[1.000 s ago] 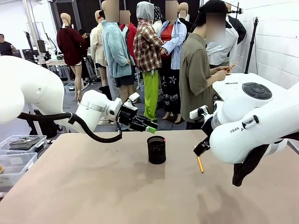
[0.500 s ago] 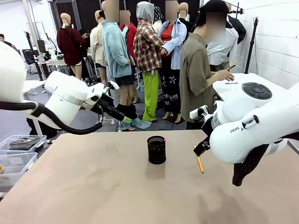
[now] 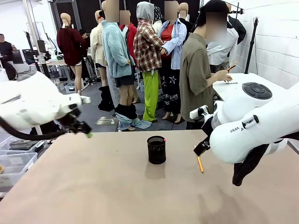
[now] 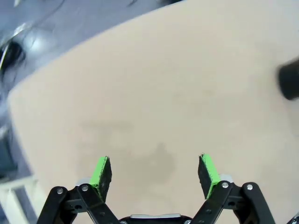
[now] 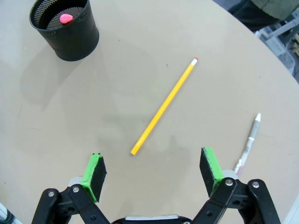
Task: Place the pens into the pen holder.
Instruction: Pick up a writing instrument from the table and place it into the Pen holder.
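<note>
I read the left tool [image 4: 154,170] spread wide and empty, above the far left corner of the tabletop [image 3: 93,186]. The pen holder [image 3: 156,150] stands mid-tabletop with a pink-tipped pen [image 5: 67,18] inside. Right of the pen holder lie a yellow pencil [image 5: 163,107] and a white pen [image 5: 247,142]. The right tool [image 5: 152,170] hangs above them, fully spread and empty.

I log one tan table [image 3: 93,186], rounded at the edge. Standing on it: one black mesh pen holder [image 3: 156,150], upright. Lying flat: one yellow pencil [image 5: 164,106], apart from the pen holder, and one white pen [image 5: 247,142] near the yellow pencil.
</note>
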Motion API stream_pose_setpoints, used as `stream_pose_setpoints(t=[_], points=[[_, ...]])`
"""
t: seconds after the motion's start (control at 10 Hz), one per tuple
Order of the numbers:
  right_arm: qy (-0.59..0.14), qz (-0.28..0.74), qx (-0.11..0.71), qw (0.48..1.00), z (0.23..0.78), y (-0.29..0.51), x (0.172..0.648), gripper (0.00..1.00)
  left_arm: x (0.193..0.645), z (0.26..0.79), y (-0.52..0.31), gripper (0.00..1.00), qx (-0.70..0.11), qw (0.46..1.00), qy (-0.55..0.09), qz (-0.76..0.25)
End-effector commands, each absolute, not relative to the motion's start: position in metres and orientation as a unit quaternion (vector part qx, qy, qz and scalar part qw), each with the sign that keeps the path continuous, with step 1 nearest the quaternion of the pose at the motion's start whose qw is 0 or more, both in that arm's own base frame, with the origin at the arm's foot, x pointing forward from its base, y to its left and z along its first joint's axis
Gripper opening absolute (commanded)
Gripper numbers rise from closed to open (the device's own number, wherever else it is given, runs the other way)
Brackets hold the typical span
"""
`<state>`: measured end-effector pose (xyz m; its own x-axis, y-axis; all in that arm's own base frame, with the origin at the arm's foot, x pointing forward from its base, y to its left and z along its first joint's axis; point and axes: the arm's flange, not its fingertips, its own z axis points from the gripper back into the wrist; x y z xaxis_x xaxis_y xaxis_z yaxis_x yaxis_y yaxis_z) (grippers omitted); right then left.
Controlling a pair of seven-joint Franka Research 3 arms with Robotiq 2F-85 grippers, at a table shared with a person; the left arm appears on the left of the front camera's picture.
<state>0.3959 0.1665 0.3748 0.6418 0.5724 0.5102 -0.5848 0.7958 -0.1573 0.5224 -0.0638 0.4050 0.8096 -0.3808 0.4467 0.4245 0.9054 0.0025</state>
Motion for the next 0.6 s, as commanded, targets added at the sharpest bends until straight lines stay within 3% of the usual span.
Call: stream_pose_setpoints(t=[0.0,0.3,0.4,0.5], points=[[-0.277,0.321,0.011,0.906,0.374,0.167,0.395,1.0,0.515,0.494,-0.108,0.96,-0.031,0.978,-0.164,-0.124],[-0.277,0.321,0.011,0.906,0.374,0.167,0.395,1.0,0.509,0.493,-0.091,0.96,-0.002,0.987,-0.13,-0.091],[-0.277,0.321,0.011,0.906,0.374,0.167,0.395,1.0,0.511,0.49,-0.09,0.96,0.019,0.983,-0.155,-0.095],[-0.277,0.321,0.011,0.906,0.374,0.167,0.395,1.0,0.5,0.502,-0.084,0.96,-0.006,0.985,-0.145,-0.094]])
